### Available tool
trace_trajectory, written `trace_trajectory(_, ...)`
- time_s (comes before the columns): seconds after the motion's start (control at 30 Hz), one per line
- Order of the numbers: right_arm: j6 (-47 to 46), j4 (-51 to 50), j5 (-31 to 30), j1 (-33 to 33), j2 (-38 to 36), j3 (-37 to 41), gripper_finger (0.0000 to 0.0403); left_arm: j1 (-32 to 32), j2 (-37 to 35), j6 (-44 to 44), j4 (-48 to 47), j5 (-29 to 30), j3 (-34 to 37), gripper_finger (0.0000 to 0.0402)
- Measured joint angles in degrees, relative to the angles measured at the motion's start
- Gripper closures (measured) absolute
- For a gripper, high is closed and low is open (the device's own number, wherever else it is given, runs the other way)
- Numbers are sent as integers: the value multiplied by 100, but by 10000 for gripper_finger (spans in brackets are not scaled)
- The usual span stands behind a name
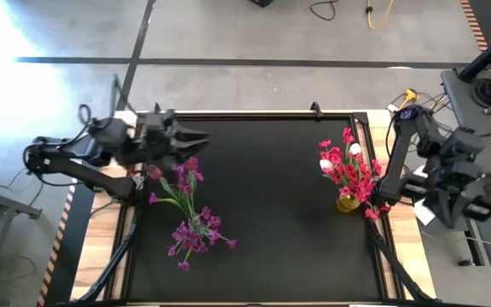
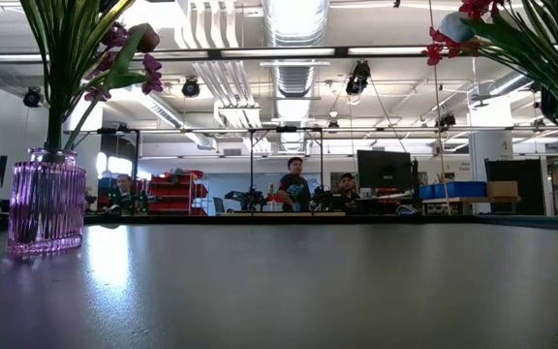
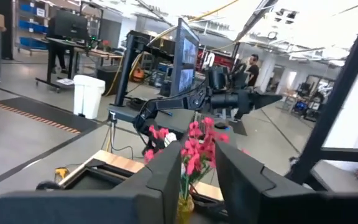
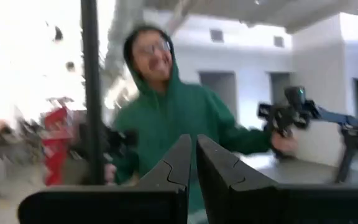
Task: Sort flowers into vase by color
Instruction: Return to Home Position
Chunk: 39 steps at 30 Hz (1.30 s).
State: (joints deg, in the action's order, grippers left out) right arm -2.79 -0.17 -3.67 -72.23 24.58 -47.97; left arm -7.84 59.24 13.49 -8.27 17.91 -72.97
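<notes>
The black matte table (image 1: pixel 271 213) carries everything. Over its left edge hangs the left gripper (image 3: pixel 199 155), its angular dark fingers parted by a moderate gap, grasping nothing. Beside the table's right edge the right arm waits folded. The right gripper (image 4: pixel 193 142) is pinched to a thin slit and empty. The purple flowers (image 1: pixel 193 228) sprawl on thin stems from a ribbed purple glass vase (image 2: pixel 45 208) on the table's left side. The red flowers (image 1: pixel 348 170) cluster in a small yellow vase (image 1: pixel 346 204) near the table's right edge.
</notes>
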Motion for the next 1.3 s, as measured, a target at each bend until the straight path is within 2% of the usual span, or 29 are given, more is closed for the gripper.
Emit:
trace_trajectory(0.1, 229, -314, -281, -2, -64, 318, 385, -2, -728, 77, -17, -13, 570, 328)
trace_trajectory(0.17, 165, -51, -555, 0, 3, 589, 385, -2, -1223, 146, -19, -7, 894, 333)
trace_trajectory(0.27, -107, 789, -1386, -2, 139, 820, 385, 1, -1841, 209, -16, 46, 1216, 337)
trace_trajectory(0.33, -303, 993, -2004, -1, 165, 820, 385, 0, -2144, 76, -73, 312, 1327, 338)
trace_trajectory(0.37, -356, 1017, -2082, 1, 164, 800, 385, 0, -2292, 34, -140, 430, 1358, 338)
trace_trajectory(0.43, -364, 1041, -1868, 0, 161, 717, 385, -1, -2555, 268, -518, 488, 1395, 338)
trace_trajectory(0.53, -349, 978, -1184, -2, 130, 711, 385, -7, -2853, 978, -1101, 347, 1502, 338)
trace_trajectory(0.6, -20, 1008, -617, 0, 70, 771, 385, -11, -3020, 951, -1534, 100, 1657, 338)
trace_trajectory(0.67, 373, 1123, -253, -1, 19, 916, 385, -11, -3189, 794, -1570, 10, 1911, 338)
trace_trajectory(0.93, 432, 1990, -227, -4, -596, 2251, 385, -11, -4560, 459, -701, -1, 3493, 338)
trace_trajectory(1.17, 436, 2354, -542, -2, -1653, 3460, 385, -11, -5885, 229, -356, 57, 4698, 338)
trace_trajectory(1.3, 401, 2508, -509, 0, -2446, 4068, 385, -9, -5868, 90, -356, 146, 4968, 338)
